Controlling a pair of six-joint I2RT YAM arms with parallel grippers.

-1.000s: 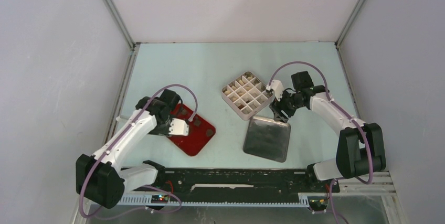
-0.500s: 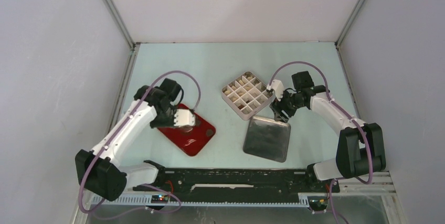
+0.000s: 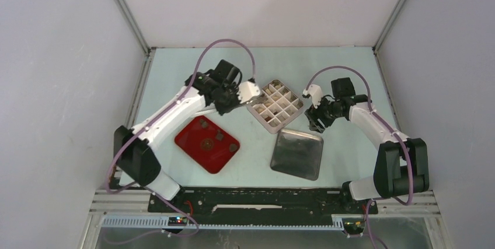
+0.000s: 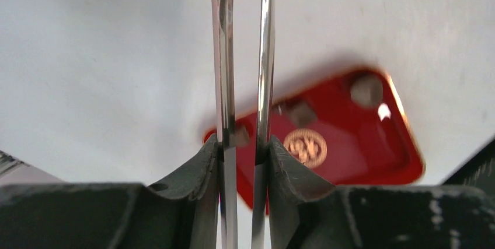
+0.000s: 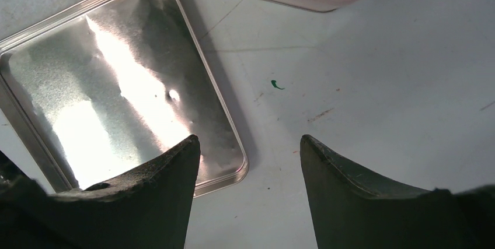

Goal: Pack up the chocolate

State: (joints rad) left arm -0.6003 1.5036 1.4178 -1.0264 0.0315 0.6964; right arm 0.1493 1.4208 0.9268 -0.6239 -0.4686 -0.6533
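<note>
– Some dark brown chocolate lumps [image 4: 366, 90] lie on the red rounded plastic tray [image 4: 362, 155], below my left wrist.
– And your left pincer?
– My left gripper [image 4: 245, 144] is clamped on both blades of the metal tongs [image 4: 265, 56]. Their tips run out of view, so I cannot tell whether they carry anything. It hangs beside the cream square gridded box [image 3: 274, 105].
– The right one?
– My right gripper [image 5: 251, 161] gapes wide and empty over the table [image 5: 379, 56], just beside the silver rectangular tin lid [image 5: 117, 97].
</note>
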